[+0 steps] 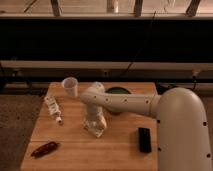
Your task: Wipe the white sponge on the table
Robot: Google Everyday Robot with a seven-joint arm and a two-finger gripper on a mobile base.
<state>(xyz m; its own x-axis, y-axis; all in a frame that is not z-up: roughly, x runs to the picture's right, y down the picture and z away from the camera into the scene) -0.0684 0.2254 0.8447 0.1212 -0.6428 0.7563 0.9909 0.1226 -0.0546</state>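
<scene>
The white, rounded robot arm (150, 105) extends leftward from the lower right, elbow bent downward. The gripper (95, 125) points down, low above the tabletop (70, 150).

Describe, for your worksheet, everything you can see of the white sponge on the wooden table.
The white sponge is a small, flat, whitish-grey block with a slightly shiny surface. It lies on the light-brown plank table, near the middle, right of the white bottle and in front of the green bowl. The gripper reaches down onto it from above and covers part of it, so its full outline is hidden.
</scene>
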